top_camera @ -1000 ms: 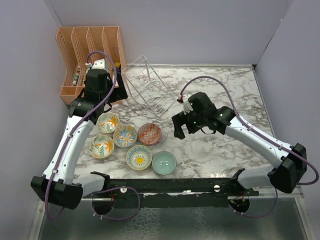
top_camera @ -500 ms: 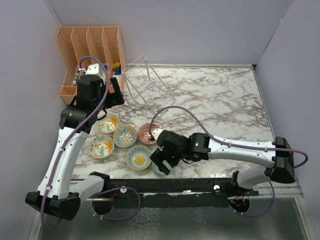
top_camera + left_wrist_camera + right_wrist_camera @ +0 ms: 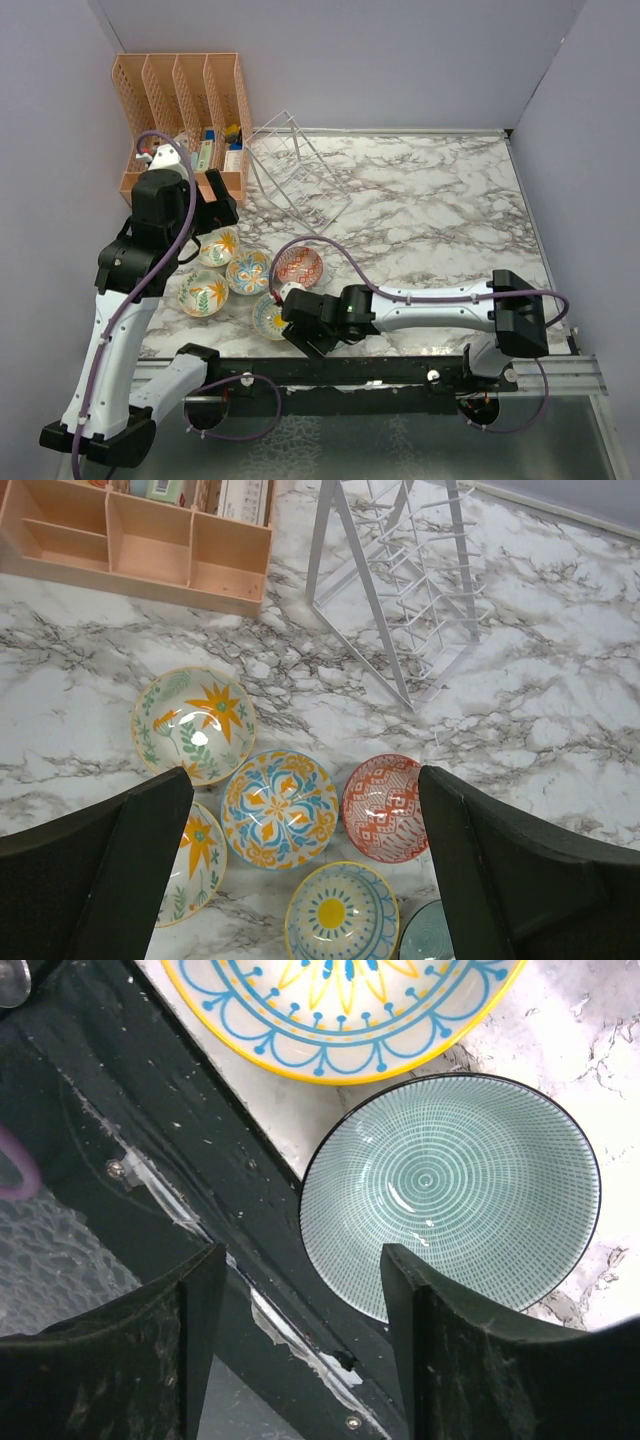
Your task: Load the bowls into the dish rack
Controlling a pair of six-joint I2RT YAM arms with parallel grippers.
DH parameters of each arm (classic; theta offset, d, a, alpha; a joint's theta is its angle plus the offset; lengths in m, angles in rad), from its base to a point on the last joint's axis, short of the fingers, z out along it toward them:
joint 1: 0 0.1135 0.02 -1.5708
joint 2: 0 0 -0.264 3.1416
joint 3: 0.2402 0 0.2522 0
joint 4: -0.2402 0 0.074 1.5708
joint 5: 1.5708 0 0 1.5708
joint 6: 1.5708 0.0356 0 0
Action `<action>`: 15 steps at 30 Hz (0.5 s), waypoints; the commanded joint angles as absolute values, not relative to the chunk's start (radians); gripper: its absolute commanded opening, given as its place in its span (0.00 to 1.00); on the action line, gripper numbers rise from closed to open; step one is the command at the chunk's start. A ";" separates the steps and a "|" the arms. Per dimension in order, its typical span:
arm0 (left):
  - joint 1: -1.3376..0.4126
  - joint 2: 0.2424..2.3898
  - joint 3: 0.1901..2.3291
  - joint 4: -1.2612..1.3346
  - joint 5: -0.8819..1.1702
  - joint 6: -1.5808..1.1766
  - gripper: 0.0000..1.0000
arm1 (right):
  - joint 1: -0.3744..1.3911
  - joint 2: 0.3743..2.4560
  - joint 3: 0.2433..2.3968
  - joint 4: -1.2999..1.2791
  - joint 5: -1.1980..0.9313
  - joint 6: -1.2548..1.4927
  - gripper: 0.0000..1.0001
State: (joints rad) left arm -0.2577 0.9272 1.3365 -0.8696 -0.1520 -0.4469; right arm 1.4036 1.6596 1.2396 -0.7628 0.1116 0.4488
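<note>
Straddling the near rim of the teal bowl (image 3: 450, 1195) at the table's edge, the right gripper (image 3: 300, 1260) is seen spread, judged poised for a rim pinch, with the left gripper (image 3: 302, 780) likewise spread above the other bowls (image 3: 275, 808), the dish rack (image 3: 295, 165) noted empty behind them, and the grasp crowded by the black rail (image 3: 150, 1110) and yellow-rimmed bowl (image 3: 345, 1000).

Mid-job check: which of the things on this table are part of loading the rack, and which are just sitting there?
Part of the job: fine-lined teal ceramic bowl; yellow-rimmed blue-patterned bowl; red-patterned bowl; blue-and-orange floral bowl; cream bowl with orange flower; second cream leafy bowl; silvery wire dish rack.
Just lying about: orange plastic slotted organizer; small items stored in it.
</note>
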 commanded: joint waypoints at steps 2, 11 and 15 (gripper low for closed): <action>-0.262 0.903 1.396 -0.915 -0.216 -0.452 0.99 | 1.404 1.680 1.177 -0.667 0.172 0.471 0.58; -0.262 0.884 1.387 -0.910 -0.248 -0.468 0.99 | 1.406 1.705 1.123 -0.585 0.215 0.472 0.42; -0.262 0.880 1.371 -0.891 -0.232 -0.467 0.99 | 1.404 1.715 1.112 -0.570 0.233 0.475 0.31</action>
